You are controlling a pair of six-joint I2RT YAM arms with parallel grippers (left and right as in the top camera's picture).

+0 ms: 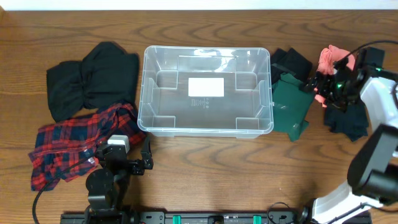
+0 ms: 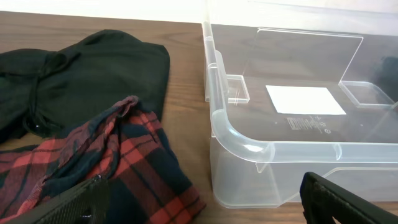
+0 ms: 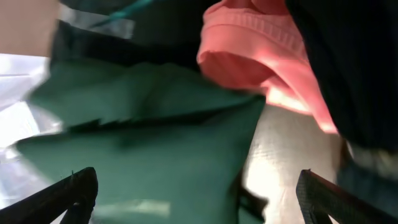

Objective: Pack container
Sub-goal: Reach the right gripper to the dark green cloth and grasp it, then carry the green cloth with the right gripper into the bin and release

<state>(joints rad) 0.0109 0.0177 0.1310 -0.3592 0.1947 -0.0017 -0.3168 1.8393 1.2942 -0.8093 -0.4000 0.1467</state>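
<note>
The left jaws are released and hold nothing: their dark fingertips (image 2: 348, 199) stand wide apart at the two lower corners of the left wrist view. Between them lie the hem of a red plaid shirt (image 2: 124, 168) and the near rounded corner of the container (image 2: 249, 146).

The right jaws are also spread, with one fingertip (image 3: 68, 193) at each lower corner of the right wrist view. A green cloth (image 3: 143, 143) lies between and under them. This view is blurred, so I cannot tell if they touch it. A pink cloth (image 3: 261, 50) is just above the green one.

In the overhead view the container stands upright in the middle of the desk (image 1: 249, 174), with nothing inside. Its white label (image 1: 206, 86) shows through the base. On its left a black garment (image 1: 93, 78) is just beside the wall, and the plaid shirt lies below that garment, at the lower left. On its right the green cloth touches the container wall. Other dark cloths (image 1: 348, 121) are heaped further right, near the right arm (image 1: 379, 93).

The desk is of brown wood with a clear grain. Along the top edge of the frame a pale strip (image 1: 199, 4) shows beyond it.
</note>
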